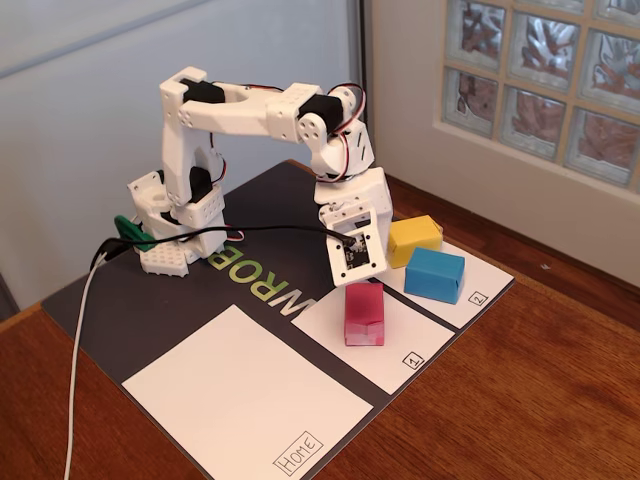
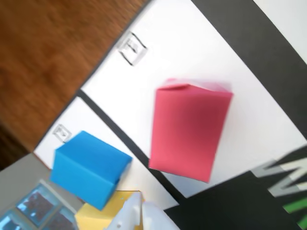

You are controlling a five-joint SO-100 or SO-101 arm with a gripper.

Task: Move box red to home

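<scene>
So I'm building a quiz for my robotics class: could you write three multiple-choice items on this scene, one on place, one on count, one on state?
1. Where does the red box sit?
A. sheet marked 1
B. Home sheet
C. bare wood

2. How many paper boxes are there?
A. two
B. three
C. four

3. The Home sheet is:
A. holding the blue box
B. folded
C. bare

Answers: 1 A, the "1" label marks its sheet. 2 B, red, blue box and yellow box. 3 C, nothing lies on it.
</scene>
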